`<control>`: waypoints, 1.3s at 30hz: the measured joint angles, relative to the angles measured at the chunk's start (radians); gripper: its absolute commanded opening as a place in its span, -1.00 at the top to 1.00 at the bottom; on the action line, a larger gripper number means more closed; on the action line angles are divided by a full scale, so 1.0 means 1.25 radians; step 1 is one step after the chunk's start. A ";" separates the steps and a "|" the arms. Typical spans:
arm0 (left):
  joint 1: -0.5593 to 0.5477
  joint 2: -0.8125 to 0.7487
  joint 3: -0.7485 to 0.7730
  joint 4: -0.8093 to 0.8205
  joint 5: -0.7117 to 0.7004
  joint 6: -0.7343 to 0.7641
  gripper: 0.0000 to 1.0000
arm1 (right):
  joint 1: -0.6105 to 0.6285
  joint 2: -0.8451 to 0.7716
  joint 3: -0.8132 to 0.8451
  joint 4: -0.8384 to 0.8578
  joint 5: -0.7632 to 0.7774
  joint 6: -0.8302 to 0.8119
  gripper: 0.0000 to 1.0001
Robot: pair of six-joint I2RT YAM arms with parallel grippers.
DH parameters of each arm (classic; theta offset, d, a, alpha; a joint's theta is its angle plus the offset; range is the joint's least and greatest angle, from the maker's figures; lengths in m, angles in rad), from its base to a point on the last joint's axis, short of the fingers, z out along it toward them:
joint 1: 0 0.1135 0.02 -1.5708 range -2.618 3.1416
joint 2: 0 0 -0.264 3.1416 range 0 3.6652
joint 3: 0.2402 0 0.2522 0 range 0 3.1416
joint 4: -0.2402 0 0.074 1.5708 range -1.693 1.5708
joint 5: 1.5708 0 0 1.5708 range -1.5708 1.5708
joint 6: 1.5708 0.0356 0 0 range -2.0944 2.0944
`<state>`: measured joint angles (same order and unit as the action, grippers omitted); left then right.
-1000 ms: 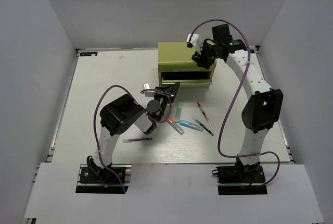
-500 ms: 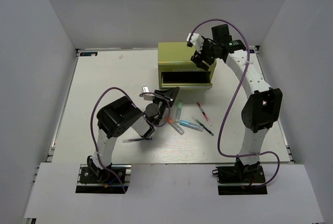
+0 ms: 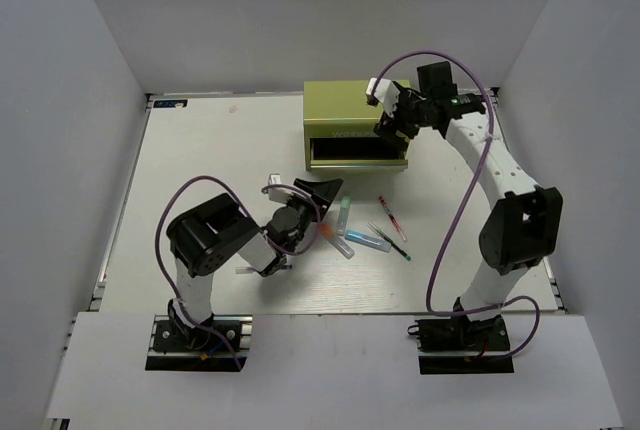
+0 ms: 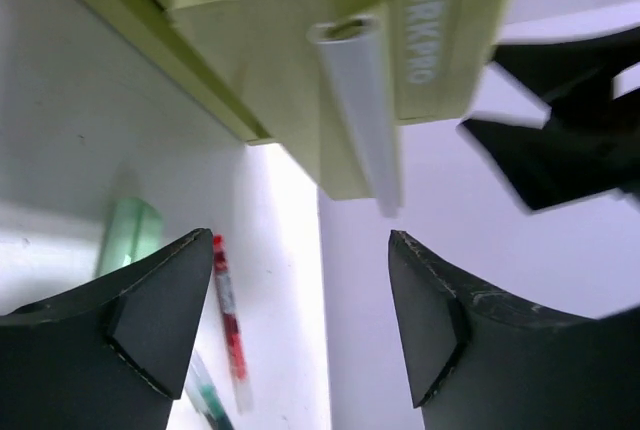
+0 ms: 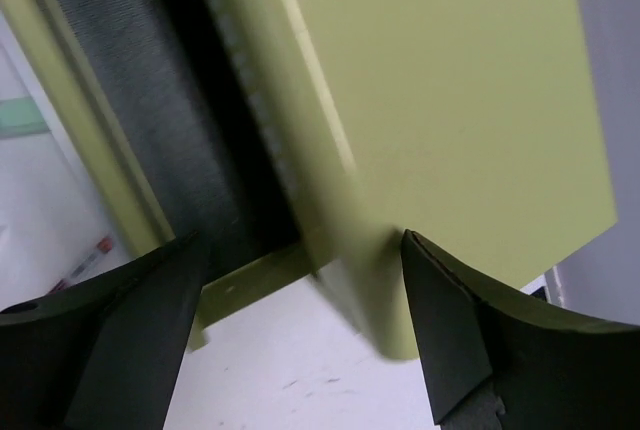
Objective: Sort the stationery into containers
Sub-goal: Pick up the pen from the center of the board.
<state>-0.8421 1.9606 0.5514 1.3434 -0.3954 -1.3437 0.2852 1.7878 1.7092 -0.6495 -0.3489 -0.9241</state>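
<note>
The yellow-green tool chest (image 3: 350,110) stands at the back of the table with its lower drawer (image 3: 358,154) pulled open. Pens and markers lie in front of it: a teal-capped marker (image 3: 344,213), an orange-capped marker (image 3: 336,241), a blue-capped marker (image 3: 369,241), a red pen (image 3: 391,218) and a green pen (image 3: 394,242). My left gripper (image 3: 303,188) (image 4: 300,320) is open and empty, just left of them, facing the chest (image 4: 290,60). My right gripper (image 3: 386,110) (image 5: 300,335) is open at the chest's right front corner (image 5: 385,300), gripping nothing.
White walls enclose the table on three sides. The drawer's dark inside (image 5: 160,100) and its pale handle bar (image 4: 360,110) face forward. The left arm's elbow (image 3: 205,235) rests low over the near-left table. A purple cable (image 3: 455,200) loops beside the right arm.
The left gripper has opened from nearly shut and the arm has drawn back toward the near side. The right gripper has opened wider and shifted slightly toward the near side.
</note>
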 measured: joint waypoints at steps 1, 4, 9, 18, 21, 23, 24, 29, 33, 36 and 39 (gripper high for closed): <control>0.000 -0.018 -0.013 0.001 0.004 0.002 -0.70 | -0.001 -0.025 -0.030 -0.001 -0.008 -0.005 -0.65; 0.002 -0.086 -0.071 0.001 0.019 0.010 -0.74 | -0.003 -0.109 -0.114 -0.004 -0.026 -0.012 -0.59; 0.007 -0.244 -0.196 -0.011 0.047 0.025 -0.80 | -0.003 -0.253 -0.237 0.000 -0.088 -0.021 -0.32; 0.016 -0.619 -0.090 -0.479 0.060 0.173 -0.86 | 0.001 -0.426 -0.439 -0.022 -0.239 -0.084 0.42; 0.019 -0.664 -0.014 -0.653 0.057 0.217 -0.67 | 0.005 -0.409 -0.459 -0.039 -0.256 -0.092 0.39; 0.022 -0.671 0.029 -0.783 0.056 0.242 -0.40 | 0.011 -0.398 -0.487 -0.044 -0.270 -0.092 0.22; 0.025 -0.669 0.052 -0.847 0.056 0.257 -0.40 | 0.019 -0.394 -0.508 -0.043 -0.275 -0.089 0.00; 0.033 -0.634 0.175 -1.133 0.056 0.316 -0.79 | 0.080 -0.371 -0.622 -0.008 -0.280 -0.046 -0.26; 0.034 -0.630 0.204 -1.279 0.057 0.323 -1.00 | 0.133 -0.348 -0.681 0.046 -0.254 -0.009 -0.28; 0.034 -0.635 0.202 -1.355 0.057 0.313 -1.00 | 0.165 -0.334 -0.700 0.095 -0.219 0.015 -0.28; 0.034 -0.660 0.181 -1.393 0.057 0.292 -1.00 | 0.193 -0.296 -0.704 0.153 -0.177 0.042 -0.25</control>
<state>-0.8001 1.1351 0.7776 -0.3977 -0.3241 -0.9791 0.5259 1.4178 0.8288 -0.4583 -0.5701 -0.8715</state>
